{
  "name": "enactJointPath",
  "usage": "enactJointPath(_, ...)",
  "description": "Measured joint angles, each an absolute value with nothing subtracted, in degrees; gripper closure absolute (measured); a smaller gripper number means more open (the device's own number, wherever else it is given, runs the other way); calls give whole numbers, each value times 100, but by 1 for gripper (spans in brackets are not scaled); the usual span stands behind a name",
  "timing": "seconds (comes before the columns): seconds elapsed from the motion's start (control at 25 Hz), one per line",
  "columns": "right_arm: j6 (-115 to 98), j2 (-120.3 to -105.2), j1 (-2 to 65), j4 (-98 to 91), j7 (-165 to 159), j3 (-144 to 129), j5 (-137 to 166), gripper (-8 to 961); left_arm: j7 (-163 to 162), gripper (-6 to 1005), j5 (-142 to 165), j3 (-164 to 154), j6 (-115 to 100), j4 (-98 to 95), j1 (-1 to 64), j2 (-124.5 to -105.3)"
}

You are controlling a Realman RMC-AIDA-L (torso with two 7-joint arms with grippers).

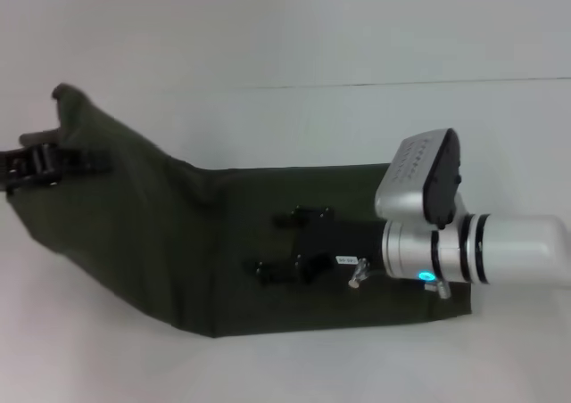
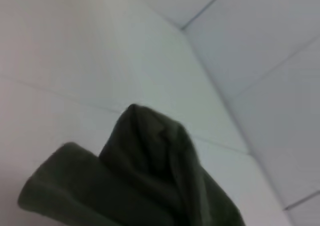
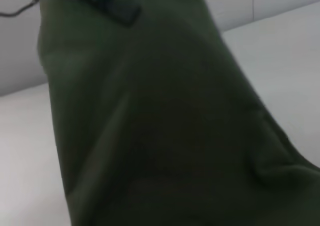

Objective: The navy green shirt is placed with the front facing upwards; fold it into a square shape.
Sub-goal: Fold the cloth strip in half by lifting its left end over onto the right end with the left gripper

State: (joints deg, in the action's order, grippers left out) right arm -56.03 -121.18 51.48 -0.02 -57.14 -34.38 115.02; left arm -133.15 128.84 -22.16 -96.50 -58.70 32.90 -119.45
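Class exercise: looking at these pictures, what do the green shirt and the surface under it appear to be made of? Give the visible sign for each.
The green shirt: seemingly a soft, matte woven or knit cloth, likely cotton; it drapes, creases and bunches where the left end effector lifts it. The table: a smooth, pale, hard-looking top, perhaps laminate or plastic, with a thin seam line; the exact material is unclear.
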Motion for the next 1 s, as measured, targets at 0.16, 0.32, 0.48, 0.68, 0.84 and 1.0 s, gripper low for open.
enactJointPath(0.16, -5457, -12138, 5239, 131, -5606, -3417, 11506, 41, -13318, 923, 12698, -2264, -9744, -5865, 3299, -12046)
enactJointPath(0.32, -5375, -12146, 5304, 250, -5491, -3396, 11500, 40, -13306, 923, 12468, -2353, -9801, -5860, 3311, -12143)
enactJointPath(0.48, -5282, -12147, 5333, 320, -5465, -3370, 11500, 40, -13308, 923, 12340, -2516, -9774, -5846, 3320, -12199)
enactJointPath(0.68, -5460, -12046, 4949, 99, -5538, -3004, 11468, 39, -13308, 924, 12273, -2658, -9710, -5797, 3408, -12287)
enactJointPath(0.84, -5994, -12011, 4271, -884, -6092, -2887, 11432, 40, -13330, 924, 12267, -2892, -9521, -5697, 3504, -12368)
enactJointPath(1.0, -6468, -11972, 3590, -1772, -6471, -2874, 11079, 41, -13333, 923, 12207, -3074, -9263, -5383, 3678, -12396)
